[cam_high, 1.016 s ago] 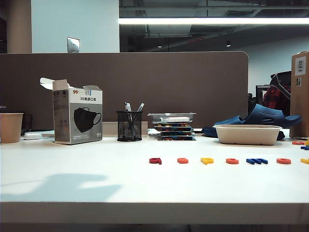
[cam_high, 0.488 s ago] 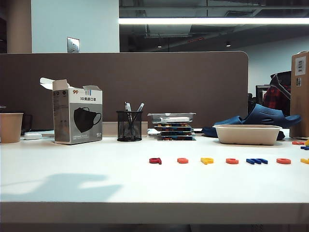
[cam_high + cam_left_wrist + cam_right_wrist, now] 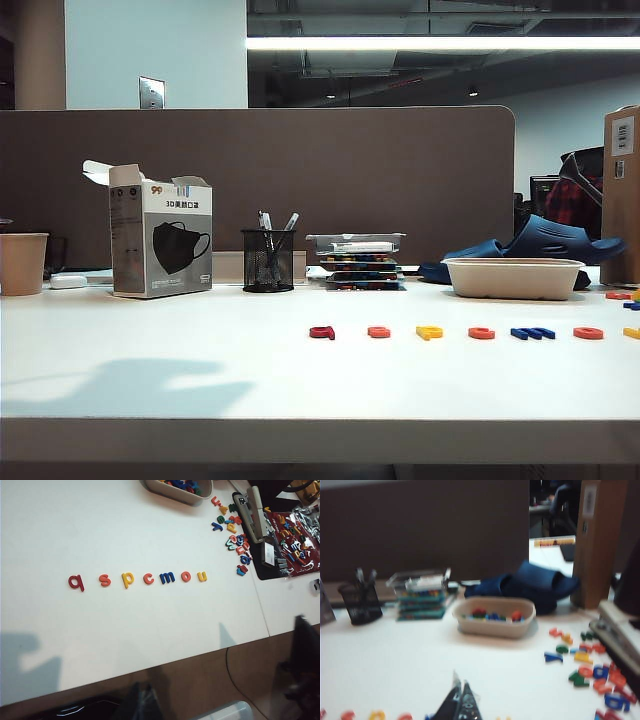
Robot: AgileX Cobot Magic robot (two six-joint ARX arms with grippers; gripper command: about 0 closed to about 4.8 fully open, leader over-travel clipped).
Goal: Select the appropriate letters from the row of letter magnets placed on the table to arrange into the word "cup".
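The row of letter magnets lies on the white table (image 3: 150, 340) and reads q s p c m o u in the left wrist view. The yellow p (image 3: 127, 580) (image 3: 429, 332), the orange c (image 3: 148, 578) (image 3: 481, 333) and the yellow u (image 3: 202, 576) (image 3: 632, 333) all lie in that row. My left gripper (image 3: 142, 690) is a dark blur, shut and empty, in front of the table's front edge. My right gripper (image 3: 460, 680) is shut and empty in front of the table's front edge too. Neither gripper shows in the exterior view.
A beige tray (image 3: 512, 290) holding letters stands behind the row. Loose letters (image 3: 235, 535) and a stapler (image 3: 257, 512) lie to its right. A mask box (image 3: 160, 243), a mesh pen holder (image 3: 268, 262), stacked cases (image 3: 362, 262) and a paper cup (image 3: 22, 263) line the back.
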